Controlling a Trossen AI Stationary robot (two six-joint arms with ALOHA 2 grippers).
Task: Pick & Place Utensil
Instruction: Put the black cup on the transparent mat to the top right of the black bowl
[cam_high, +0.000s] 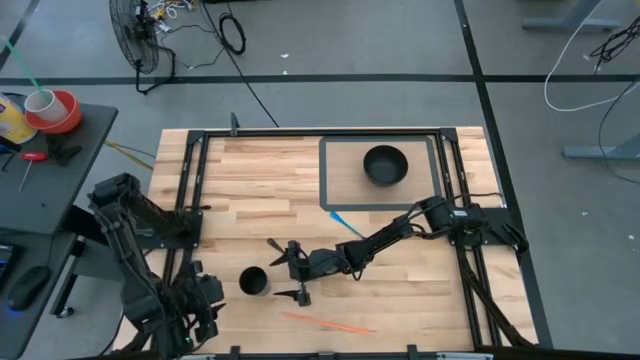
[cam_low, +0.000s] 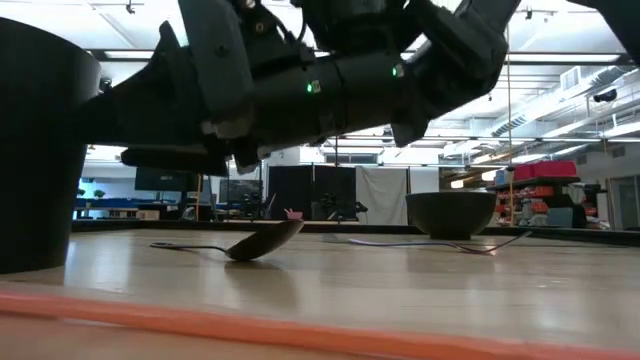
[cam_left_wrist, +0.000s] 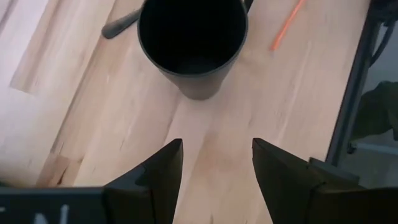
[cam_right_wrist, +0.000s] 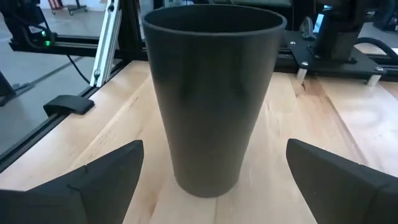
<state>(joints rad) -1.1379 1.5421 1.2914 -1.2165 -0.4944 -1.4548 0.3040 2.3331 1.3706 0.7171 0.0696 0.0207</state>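
Observation:
A black cup stands upright on the wooden table. My right gripper reaches in from the right, level with the table. It is open wide, with a finger on either side of the cup and short of it, touching nothing. My left gripper is open at the near left, pointing at the cup from its other side. In the low view a dark spoon lies on the table beneath the right arm, resting on its bowl end. I can pick out its handle in the high view.
A black bowl sits on a grey mat at the far right. An orange stick lies near the table's near edge. A blue stick lies partly under the right arm. Black frame rails run along both sides.

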